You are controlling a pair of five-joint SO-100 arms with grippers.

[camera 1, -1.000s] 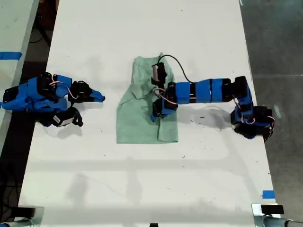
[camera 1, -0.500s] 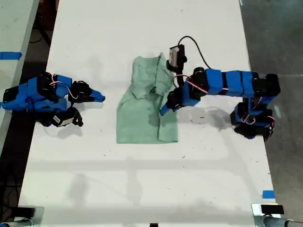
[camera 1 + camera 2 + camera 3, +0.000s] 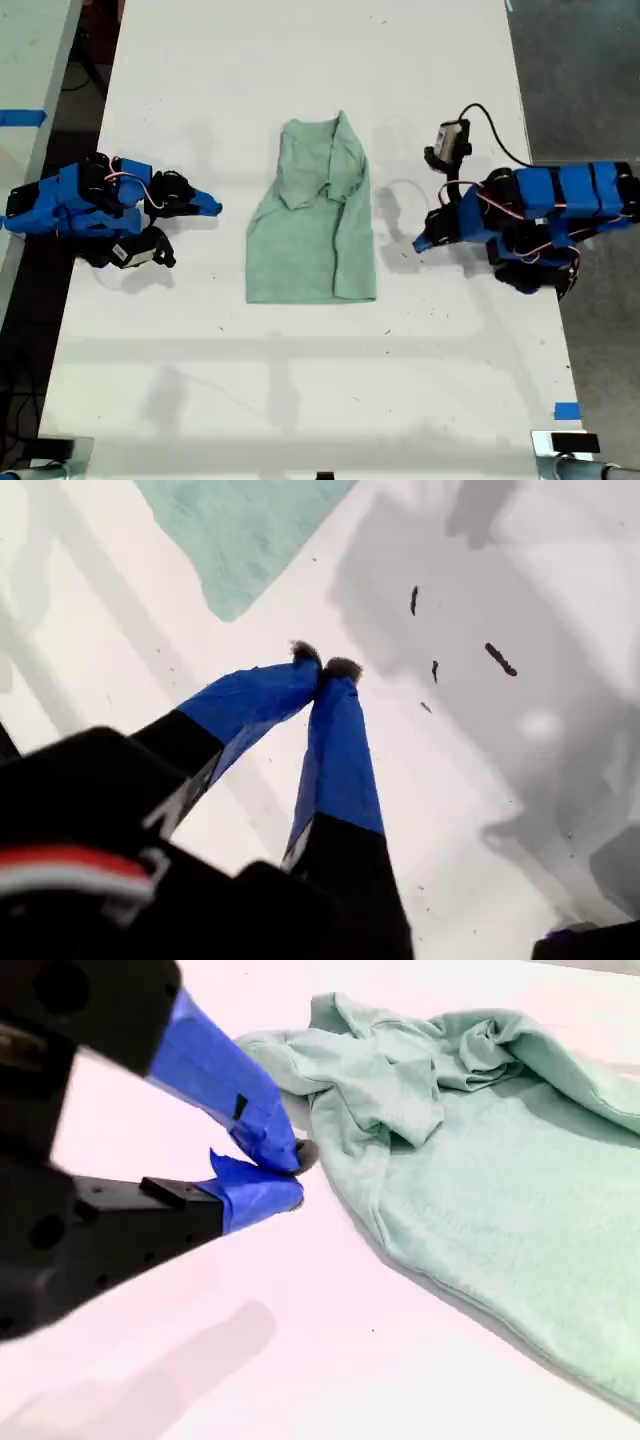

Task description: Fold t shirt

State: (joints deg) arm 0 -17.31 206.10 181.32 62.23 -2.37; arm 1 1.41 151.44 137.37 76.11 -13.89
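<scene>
The pale mint-green t shirt [image 3: 315, 215] lies on the white table [image 3: 300, 400] at its middle, partly folded, with cloth bunched near its far end and one side laid over. My first gripper [image 3: 420, 243] is shut and empty above the table, off the shirt's side at the exterior view's right; its wrist view shows the closed tips [image 3: 325, 668] and a corner of the t shirt [image 3: 240, 530] beyond. My second gripper [image 3: 212, 208] sits shut and empty at the exterior view's left, its tips [image 3: 295, 1170] just short of the t shirt [image 3: 480, 1160].
Blue tape marks [image 3: 566, 411] sit near the table's edge at the exterior view's lower right, and another [image 3: 22, 117] at its left. A wrist camera with a black cable [image 3: 455, 140] stands above the first arm. Small black marks [image 3: 500, 660] dot the table.
My first arm has let go of the shirt and drawn back toward the exterior view's right, leaving that side folded over. The second arm has not moved.
</scene>
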